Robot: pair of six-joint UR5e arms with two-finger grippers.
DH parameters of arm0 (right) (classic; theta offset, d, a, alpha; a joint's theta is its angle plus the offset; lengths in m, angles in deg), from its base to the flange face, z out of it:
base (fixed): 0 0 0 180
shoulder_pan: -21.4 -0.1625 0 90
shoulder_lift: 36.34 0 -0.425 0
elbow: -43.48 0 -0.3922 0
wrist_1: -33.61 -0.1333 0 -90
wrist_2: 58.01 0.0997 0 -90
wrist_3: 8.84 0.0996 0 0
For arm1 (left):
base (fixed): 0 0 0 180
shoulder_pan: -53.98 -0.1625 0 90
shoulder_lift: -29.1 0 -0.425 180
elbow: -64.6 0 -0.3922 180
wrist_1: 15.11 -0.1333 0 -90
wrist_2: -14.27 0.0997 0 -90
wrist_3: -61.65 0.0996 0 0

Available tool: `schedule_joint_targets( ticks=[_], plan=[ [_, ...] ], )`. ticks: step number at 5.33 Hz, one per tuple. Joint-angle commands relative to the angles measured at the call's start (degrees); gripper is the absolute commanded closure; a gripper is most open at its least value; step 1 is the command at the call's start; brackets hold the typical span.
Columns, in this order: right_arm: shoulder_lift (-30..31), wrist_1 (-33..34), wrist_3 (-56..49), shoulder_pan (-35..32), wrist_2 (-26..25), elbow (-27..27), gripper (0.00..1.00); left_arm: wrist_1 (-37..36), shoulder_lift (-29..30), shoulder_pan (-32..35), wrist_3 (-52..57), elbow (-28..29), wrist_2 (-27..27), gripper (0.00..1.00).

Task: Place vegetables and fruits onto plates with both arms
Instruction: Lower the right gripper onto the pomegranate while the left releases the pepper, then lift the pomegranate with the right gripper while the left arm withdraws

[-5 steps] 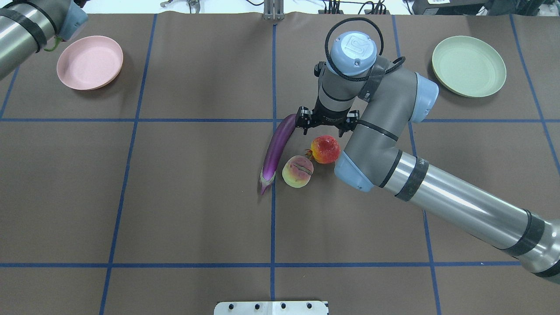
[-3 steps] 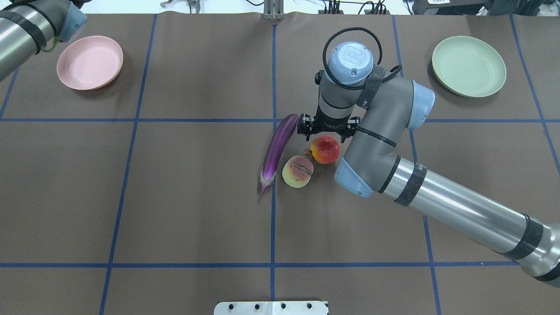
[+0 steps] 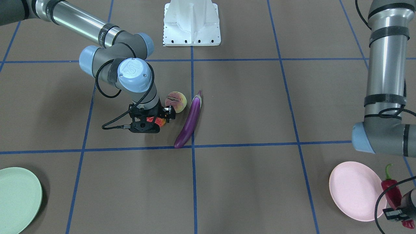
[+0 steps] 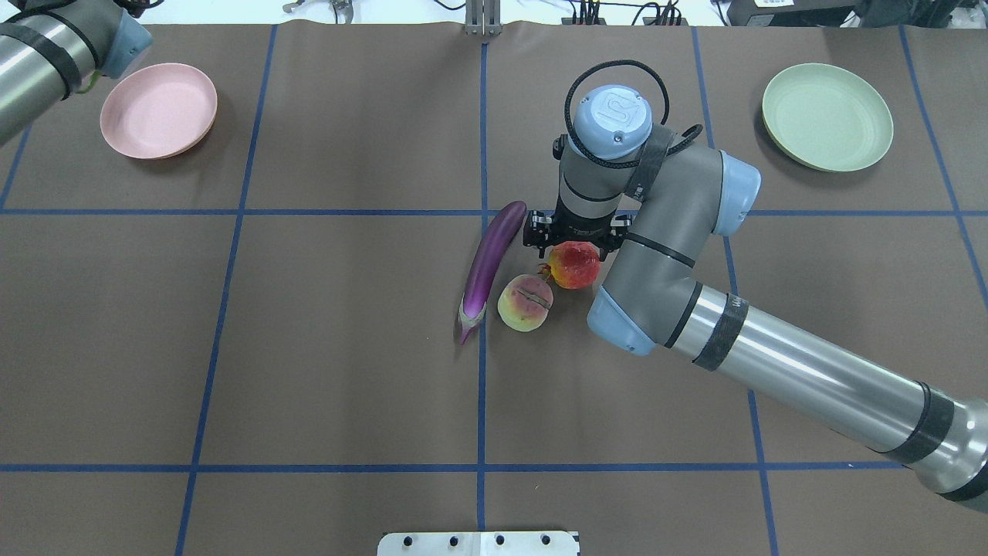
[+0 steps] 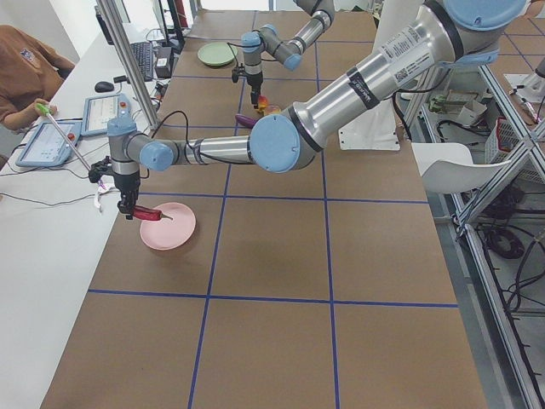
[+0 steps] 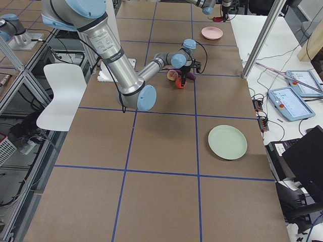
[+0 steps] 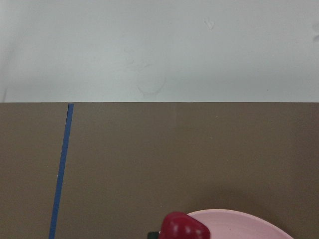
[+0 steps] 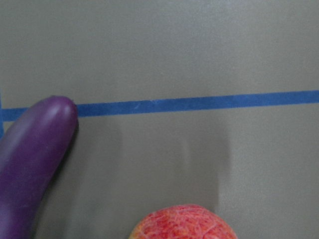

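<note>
My right gripper (image 3: 152,123) is low over the table with its jaws open, astride the bumpy red-orange pomegranate (image 4: 576,264), which also shows at the bottom of the right wrist view (image 8: 182,225). The peach (image 4: 525,303) lies next to it. The long purple eggplant (image 4: 489,266) lies to their left. My left gripper (image 3: 396,209) is shut on the red chili pepper (image 3: 391,191) and holds it over the edge of the pink plate (image 3: 352,191). The mint green plate (image 4: 827,116) stands empty at the far right.
The white base block (image 3: 191,24) stands at the robot's side of the table. Blue tape lines (image 4: 355,211) mark the brown mat. An operator (image 5: 25,68) sits beside the table's left end, with tablets on a white side table.
My right arm has shifted slightly left and nearer, bringing its gripper down over the pomegranate. My left arm has barely moved. The produce has not moved.
</note>
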Motion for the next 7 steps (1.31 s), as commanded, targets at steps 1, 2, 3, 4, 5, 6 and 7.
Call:
schedule_joint_targets(
  ticks=[1,2,3,4,5,6,7],
  plan=[
    [-0.03,-0.12,0.09,0.17,-0.04,-0.15,0.99,0.66,-0.15,-1.81,-0.06,0.24,4.07,1.0],
    [-0.29,-0.12,0.18,-0.18,-0.04,-0.67,1.0,1.88,-1.46,-2.61,-0.06,0.24,4.8,1.0],
    [-0.73,-0.03,0.09,-2.45,0.39,-2.07,1.0,1.98,-2.08,-3.05,-0.06,0.24,4.9,1.0],
    [-0.73,-0.03,0.09,-5.08,0.66,-4.17,1.0,2.06,-2.26,-4.97,-0.06,0.15,5.59,1.0],
    [-0.82,-0.03,0.0,-7.28,1.18,-4.98,1.0,2.07,-2.87,-7.25,-0.06,0.15,8.82,1.0],
    [-1.69,-0.03,0.0,-9.13,2.49,-4.99,1.0,2.07,-3.31,-7.36,-0.06,0.15,9.03,0.87],
    [-2.48,-0.03,0.0,-11.41,4.85,-4.99,1.0,6.42,-5.06,-7.1,0.02,-0.02,9.38,0.01]
  ],
)
